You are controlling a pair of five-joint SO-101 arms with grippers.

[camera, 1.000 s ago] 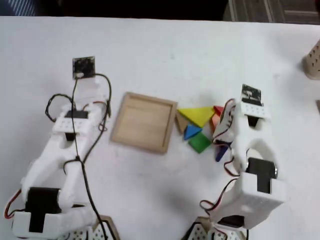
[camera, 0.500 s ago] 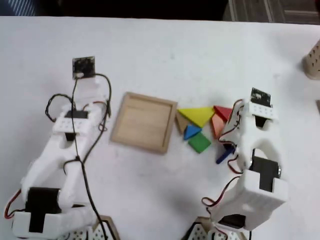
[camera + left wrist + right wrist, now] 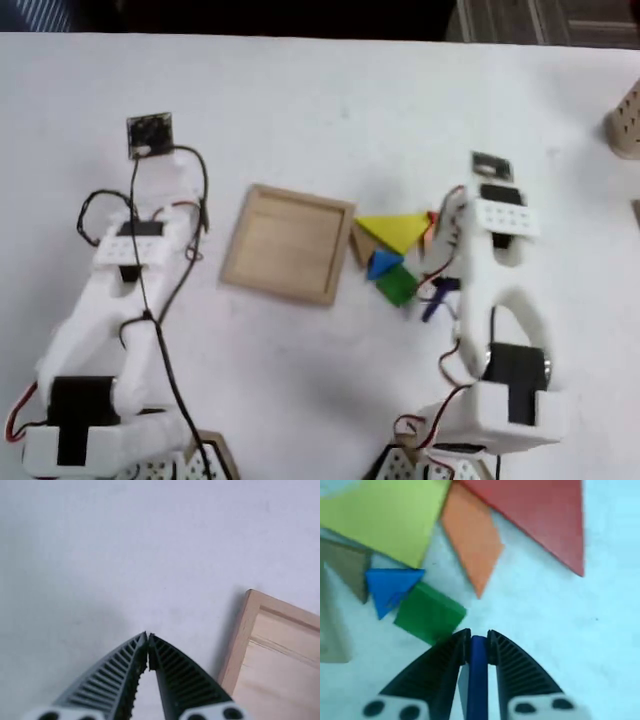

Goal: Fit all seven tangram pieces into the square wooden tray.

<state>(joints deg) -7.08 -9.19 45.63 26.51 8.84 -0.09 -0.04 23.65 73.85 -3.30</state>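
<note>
Your tabletop [image 3: 330, 90] holds the square wooden tray [image 3: 288, 244], with the yellow triangle [image 3: 395, 229] and green square [image 3: 398, 287] at its 3 o'clock. Right pincer [image 3: 478, 637] — clamped on a dark blue piece [image 3: 478, 680]; left pincer [image 3: 148, 637] — tips together, at the tray's 10 o'clock.

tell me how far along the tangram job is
Done: nothing; no piece lies in the wooden tray. In hand: right claw grips the dark blue piece. Left: that, plus yellow triangle, red triangle, brown triangle, small blue triangle, orange parallelogram, green square, all on the table.
</note>
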